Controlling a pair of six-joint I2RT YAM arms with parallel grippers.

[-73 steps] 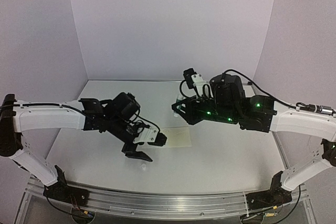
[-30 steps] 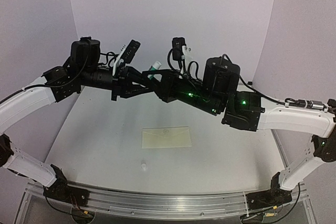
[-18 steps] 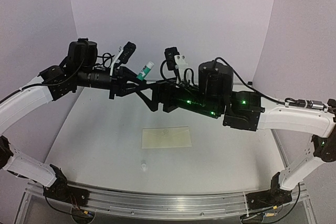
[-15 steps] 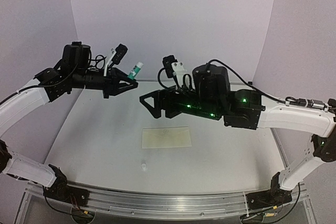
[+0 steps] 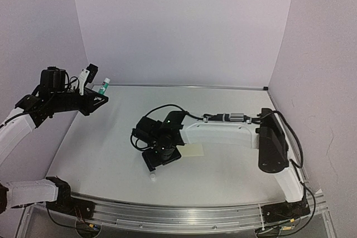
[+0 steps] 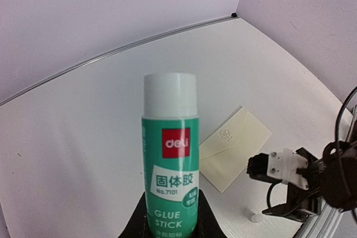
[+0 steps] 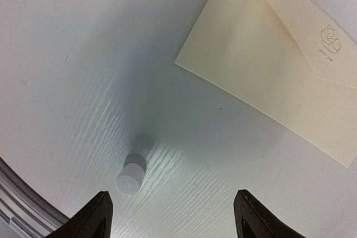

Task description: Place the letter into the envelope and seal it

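1. The envelope [image 7: 268, 76] lies flat on the table [image 5: 240, 104], flap folded down. In the wrist view it is ahead of the right gripper [image 7: 173, 218] and off to one side, clear of it.
2. That gripper hangs low over the table, jaws wide apart and holding nothing.
3. A small white cap [image 7: 131, 175] lies just ahead of the jaws, apart from the envelope.
4. The left gripper [image 5: 96, 100], raised well off to the left, is clamped on a capped glue stick [image 6: 170, 154].
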